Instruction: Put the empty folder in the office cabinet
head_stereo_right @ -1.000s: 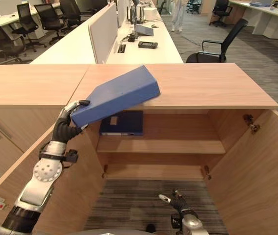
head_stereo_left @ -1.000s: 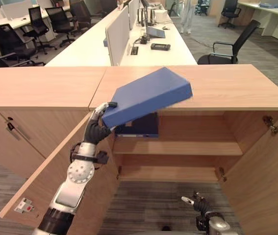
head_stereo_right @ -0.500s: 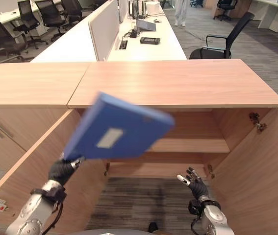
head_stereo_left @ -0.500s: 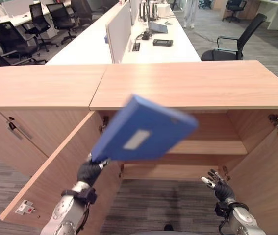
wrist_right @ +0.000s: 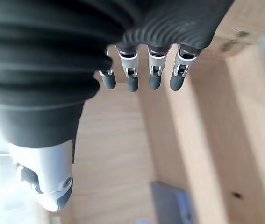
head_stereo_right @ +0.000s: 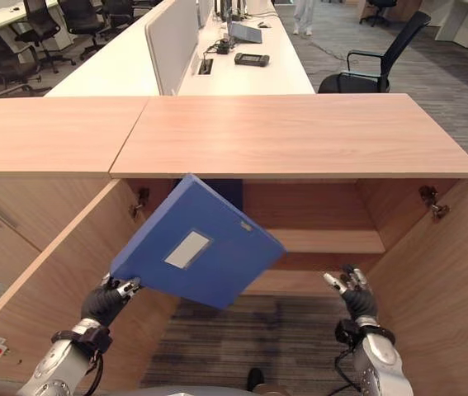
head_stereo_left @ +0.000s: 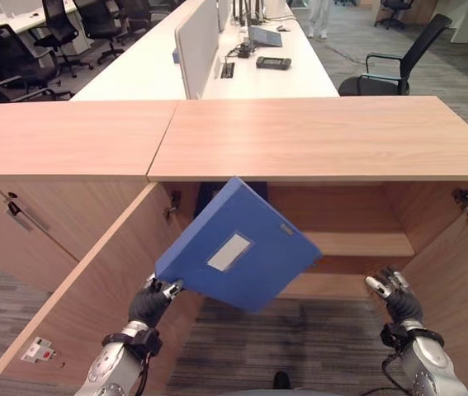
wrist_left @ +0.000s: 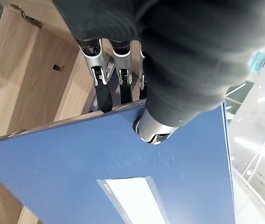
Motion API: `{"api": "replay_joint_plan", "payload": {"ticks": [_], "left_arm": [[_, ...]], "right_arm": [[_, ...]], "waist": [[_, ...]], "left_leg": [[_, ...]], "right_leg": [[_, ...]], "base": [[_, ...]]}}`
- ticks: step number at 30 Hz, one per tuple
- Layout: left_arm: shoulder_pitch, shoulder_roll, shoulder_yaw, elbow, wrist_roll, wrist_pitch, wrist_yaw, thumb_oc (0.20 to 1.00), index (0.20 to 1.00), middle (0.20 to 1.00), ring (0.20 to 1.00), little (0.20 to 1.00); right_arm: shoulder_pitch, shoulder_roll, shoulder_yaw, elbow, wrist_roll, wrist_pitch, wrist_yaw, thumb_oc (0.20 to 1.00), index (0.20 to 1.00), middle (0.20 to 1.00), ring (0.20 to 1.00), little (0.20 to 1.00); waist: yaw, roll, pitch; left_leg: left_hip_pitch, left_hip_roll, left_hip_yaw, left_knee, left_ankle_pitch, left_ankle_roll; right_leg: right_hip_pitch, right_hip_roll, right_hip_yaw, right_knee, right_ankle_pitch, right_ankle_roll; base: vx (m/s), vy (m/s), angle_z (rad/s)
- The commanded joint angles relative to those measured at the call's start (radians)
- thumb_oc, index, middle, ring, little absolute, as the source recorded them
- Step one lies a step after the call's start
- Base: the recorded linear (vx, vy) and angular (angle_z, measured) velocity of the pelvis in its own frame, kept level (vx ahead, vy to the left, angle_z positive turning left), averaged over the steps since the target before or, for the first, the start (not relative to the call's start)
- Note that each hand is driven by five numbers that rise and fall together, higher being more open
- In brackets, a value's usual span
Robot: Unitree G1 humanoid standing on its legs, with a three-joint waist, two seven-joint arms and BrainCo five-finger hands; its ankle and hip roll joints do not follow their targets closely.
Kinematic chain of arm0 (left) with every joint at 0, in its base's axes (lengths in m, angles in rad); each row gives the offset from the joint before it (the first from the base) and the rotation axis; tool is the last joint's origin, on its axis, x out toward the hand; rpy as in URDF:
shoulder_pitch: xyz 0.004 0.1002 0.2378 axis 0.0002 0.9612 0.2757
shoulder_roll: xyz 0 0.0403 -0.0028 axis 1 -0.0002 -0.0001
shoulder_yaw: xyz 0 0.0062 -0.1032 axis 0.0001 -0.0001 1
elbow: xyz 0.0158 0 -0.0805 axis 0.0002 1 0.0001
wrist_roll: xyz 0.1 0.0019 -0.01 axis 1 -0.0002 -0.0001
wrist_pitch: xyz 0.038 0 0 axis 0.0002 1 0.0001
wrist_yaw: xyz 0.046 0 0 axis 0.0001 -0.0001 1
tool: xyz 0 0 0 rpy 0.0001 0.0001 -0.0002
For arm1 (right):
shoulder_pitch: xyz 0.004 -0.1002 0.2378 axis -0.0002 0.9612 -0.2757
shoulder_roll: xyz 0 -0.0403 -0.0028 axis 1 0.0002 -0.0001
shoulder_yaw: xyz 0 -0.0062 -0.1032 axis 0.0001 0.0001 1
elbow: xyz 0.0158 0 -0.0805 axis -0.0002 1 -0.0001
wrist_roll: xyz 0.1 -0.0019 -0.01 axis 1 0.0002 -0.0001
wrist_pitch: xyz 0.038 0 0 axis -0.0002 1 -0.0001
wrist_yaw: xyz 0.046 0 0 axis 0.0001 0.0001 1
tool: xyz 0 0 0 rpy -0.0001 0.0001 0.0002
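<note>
The blue folder hangs in the air in front of the open cabinet, tilted with its labelled face up, its far corner reaching just under the cabinet's top edge and its near corner pinched by the left hand low beside the left door. From the head views that hand is a dark fist under the folder's corner; the left wrist view shows more, the fingers curled against the folder's edge with the thumb pressed down on its blue face, close to the white label. The right hand is held up in front of the cabinet's right side, near the right door, holding nothing; its own wrist view shows the fingers straight and spread slightly, pointing at bare wood inside the cabinet. Inside there is one shelf, and behind the folder a strip of a dark binder peeks out just under the cabinet top. Count: one folder in hand, one dark binder behind it, two open doors, one shelf. Beyond the cabinet stands a long white desk with several black chairs off to its left and two to its right.
</note>
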Motion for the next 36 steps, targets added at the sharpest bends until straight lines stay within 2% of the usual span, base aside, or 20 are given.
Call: {"api": "replay_joint_plan", "payload": {"ticks": [1, 3, 9, 19, 24, 36], "left_arm": [[-0.035, 0.018, 0.048, -0.068, 0.072, -0.08, -0.045, 0.2, 0.2, 0.2, 0.2, 0.2], [-0.043, 0.018, 0.048, -0.069, 0.115, -0.081, -0.064, 0.2, 0.2, 0.2, 0.2, 0.2], [-0.076, 0.03, 0.049, -0.092, 0.166, -0.091, -0.095, 0.2, 0.2, 0.2, 0.2, 0.2], [-0.175, 0.069, -0.019, -0.123, 0.258, -0.108, -0.166, 0.2, 0.2, 0.2, 0.2, 0.2], [-0.212, 0.088, -0.057, -0.126, 0.267, -0.112, -0.184, 0.2, 0.2, 0.2, 0.2, 0.2], [-0.269, 0.128, -0.137, -0.127, 0.25, -0.106, -0.221, 0.2, 0.2, 0.2, 0.2, 0.2]], "right_arm": [[-0.04, -0.027, -0.055, -0.136, -0.12, -0.074, 0.027, 1.0, 1.0, 1.0, 1.0, 1.0], [-0.034, -0.039, -0.041, -0.224, -0.122, -0.079, 0.084, 1.0, 1.0, 1.0, 1.0, 1.0], [-0.054, -0.09, 0.018, -0.257, -0.228, -0.053, 0.155, 1.0, 1.0, 1.0, 1.0, 1.0], [-0.22, -0.165, 0.246, -0.085, -0.359, 0.008, 0.272, 1.0, 1.0, 1.0, 1.0, 1.0], [-0.289, -0.16, 0.311, -0.046, -0.361, 0.007, 0.281, 1.0, 1.0, 1.0, 1.0, 1.0], [-0.409, -0.137, 0.366, -0.034, -0.334, -0.004, 0.257, 1.0, 1.0, 1.0, 1.0, 1.0]], "waist": [[0.005, -0.048, -0.023], [0.007, -0.052, -0.022], [0.016, -0.056, -0.024], [0.042, -0.065, -0.031], [0.048, -0.065, -0.035], [0.057, -0.066, -0.043]], "left_leg": [[-0.008, -0.03, -0.107, 0.002, -0.06, 0.01], [-0.008, -0.029, -0.105, 0.002, -0.059, 0.009], [-0.009, -0.026, -0.104, 0.002, -0.059, 0.008], [-0.012, -0.024, -0.11, 0.002, -0.05, 0.002], [-0.011, -0.024, -0.112, 0.002, -0.047, 0.001], [-0.008, -0.023, -0.114, 0.002, -0.046, 0.001]], "right_leg": [[0.084, -0.044, -0.034, 0.007, -0.065, 0.085], [0.084, -0.044, -0.036, 0.007, -0.066, 0.085], [0.083, -0.046, -0.039, 0.007, -0.067, 0.085], [0.087, -0.049, -0.048, 0.007, -0.064, 0.081], [0.09, -0.05, -0.051, 0.007, -0.062, 0.081], [0.093, -0.051, -0.053, 0.007, -0.057, 0.081]], "base": [[0.0, 0.0, 0.0], [0.0, 0.0, 0.0], [0.0, 0.0, 0.0], [0.0, 0.0, 0.0], [0.0, -0.002, 0.04], [0.0, -0.001, 0.01]]}}
